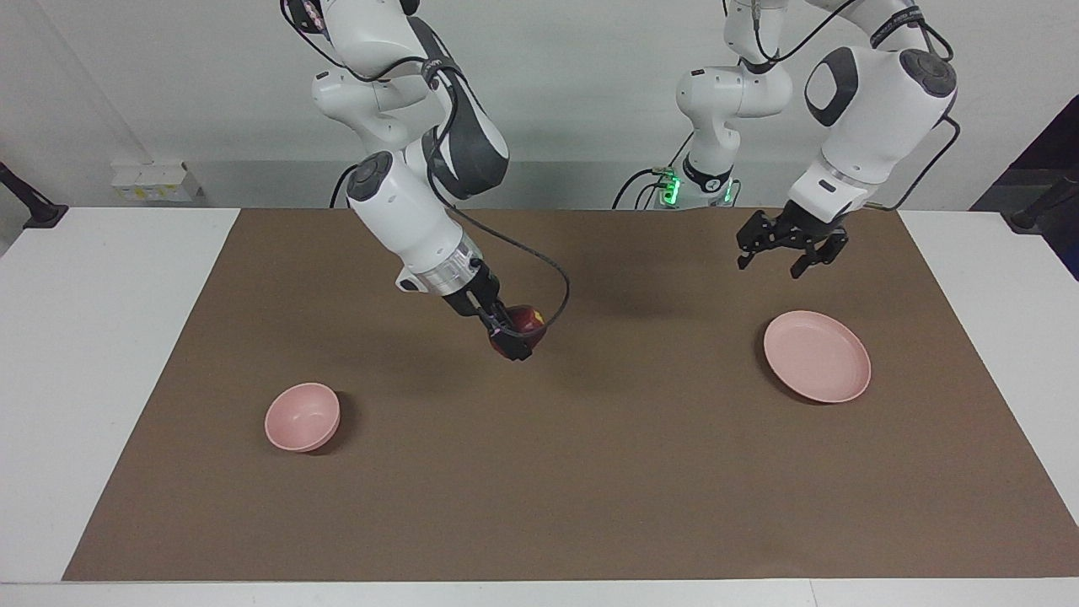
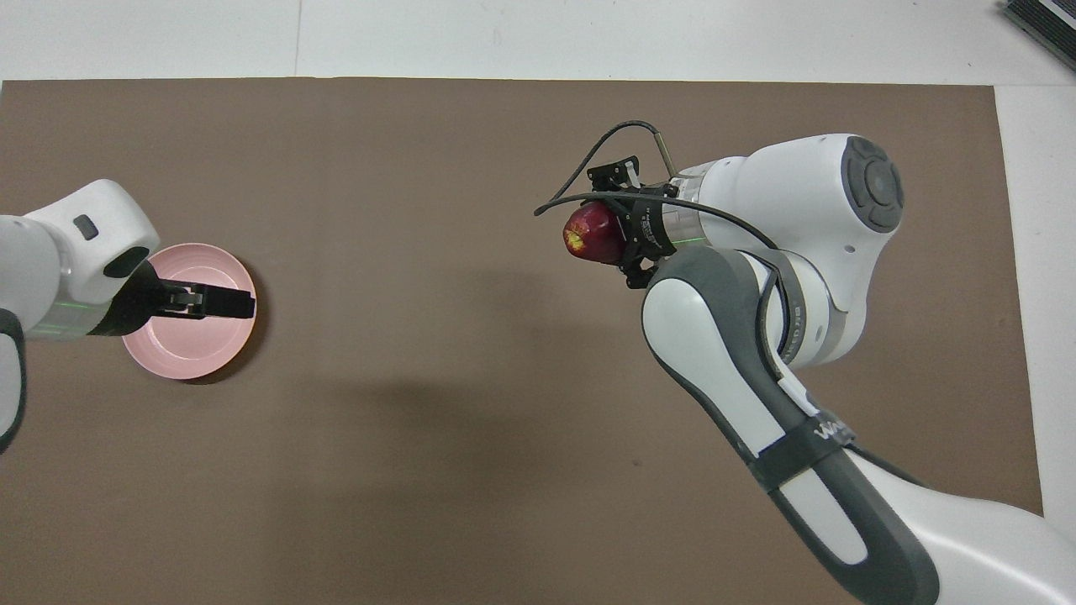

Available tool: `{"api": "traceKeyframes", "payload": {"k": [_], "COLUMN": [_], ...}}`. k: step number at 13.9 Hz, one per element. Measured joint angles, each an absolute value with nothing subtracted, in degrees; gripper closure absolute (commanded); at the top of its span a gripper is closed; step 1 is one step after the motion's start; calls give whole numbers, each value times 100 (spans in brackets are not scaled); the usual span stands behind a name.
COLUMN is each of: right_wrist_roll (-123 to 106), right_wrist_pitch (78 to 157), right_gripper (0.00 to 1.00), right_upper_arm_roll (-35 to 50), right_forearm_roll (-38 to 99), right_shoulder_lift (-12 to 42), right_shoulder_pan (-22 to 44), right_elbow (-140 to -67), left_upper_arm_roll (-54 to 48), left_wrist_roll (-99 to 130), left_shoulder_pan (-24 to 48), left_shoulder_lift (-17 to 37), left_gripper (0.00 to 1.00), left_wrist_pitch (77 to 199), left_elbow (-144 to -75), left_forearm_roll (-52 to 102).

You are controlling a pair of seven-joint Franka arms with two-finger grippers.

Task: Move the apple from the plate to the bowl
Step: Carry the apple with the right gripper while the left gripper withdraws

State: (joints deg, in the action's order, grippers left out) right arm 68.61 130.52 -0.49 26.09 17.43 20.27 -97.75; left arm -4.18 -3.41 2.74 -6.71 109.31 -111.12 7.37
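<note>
My right gripper (image 1: pixel 516 335) is shut on the dark red apple (image 1: pixel 528 319) and holds it above the middle of the brown mat, between the plate and the bowl. The overhead view shows the apple (image 2: pixel 588 234) in the right gripper (image 2: pixel 624 228), its yellowish patch showing. The flat pink plate (image 1: pixel 818 356) lies empty toward the left arm's end. The small deep pink bowl (image 1: pixel 302 417) stands empty toward the right arm's end. In the overhead view my right arm hides it. My left gripper (image 1: pixel 771 263) is open and empty, raised over the plate (image 2: pixel 185 349).
A brown mat (image 1: pixel 590 472) covers most of the white table (image 1: pixel 93 354). Nothing else lies on the mat. A dark thing (image 2: pixel 1042 21) shows at the table's corner farthest from the robots, toward the right arm's end.
</note>
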Motion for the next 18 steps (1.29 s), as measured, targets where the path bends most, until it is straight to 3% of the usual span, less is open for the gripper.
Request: {"api": "traceKeyframes", "payload": {"k": [4, 9, 12, 18], "right_wrist_roll": [6305, 4174, 3420, 2404], "right_wrist_pitch": [13054, 13064, 13451, 13897], "right_gripper": [100, 100, 100, 100], "right_upper_arm_roll": [-50, -59, -62, -64], "right_forearm_roll": [1470, 1135, 1044, 363], "right_shoulder_lift": [1769, 1879, 2059, 2340], "right_shoulder_pan": [1875, 1232, 918, 395], "right_elbow": [-9774, -9777, -9782, -9783], "left_upper_arm_roll": [-169, -41, -40, -49], "left_wrist_roll": [-448, -965, -1156, -1158], "left_shoulder_pan": [273, 218, 196, 196], "left_shoulder_lift": [-473, 108, 280, 105], "left_gripper": [0, 0, 0, 0], "left_wrist_pitch": [10029, 8410, 8099, 8031], "left_elbow": [-9851, -7995, -7645, -7780], "left_forearm_roll": [400, 185, 71, 70]}}
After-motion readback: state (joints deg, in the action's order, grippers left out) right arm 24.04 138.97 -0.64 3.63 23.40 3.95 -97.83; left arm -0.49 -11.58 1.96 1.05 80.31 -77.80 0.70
